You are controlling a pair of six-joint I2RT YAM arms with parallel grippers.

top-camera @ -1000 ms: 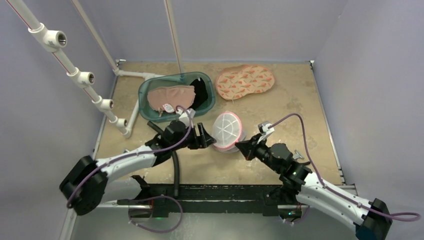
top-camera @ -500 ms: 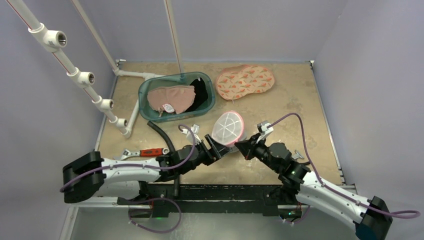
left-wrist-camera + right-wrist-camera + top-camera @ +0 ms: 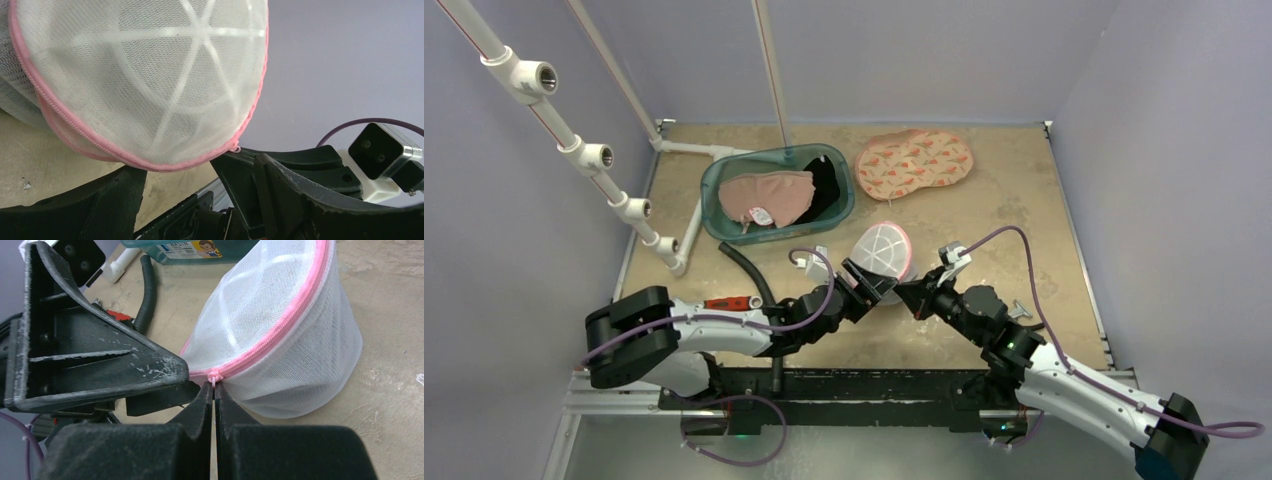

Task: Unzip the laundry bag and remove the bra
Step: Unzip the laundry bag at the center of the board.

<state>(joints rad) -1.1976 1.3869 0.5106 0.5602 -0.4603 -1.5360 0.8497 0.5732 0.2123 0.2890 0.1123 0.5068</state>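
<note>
Tan, scuffed worktop (image 3: 1014,230) boxed in by pale lilac walls, with a white pipe rack (image 3: 584,152) running along the left. At the back there's a teal basin (image 3: 711,205) with a pinkish garment (image 3: 769,193) and something black (image 3: 825,180) in it, and an orange-patterned cloth (image 3: 914,162) lying right beside it. The laundry bag (image 3: 881,250), white mesh with a pink zipper, sits mid-worktop tipped up on its side, zipped shut as far as I can see. Left gripper (image 3: 864,282) has its jaws spread wide around the bag's lower edge, can't tell if they touch it. Right gripper (image 3: 907,290) has its jaws pinched tight on the little pink zipper pull (image 3: 214,376).
</note>
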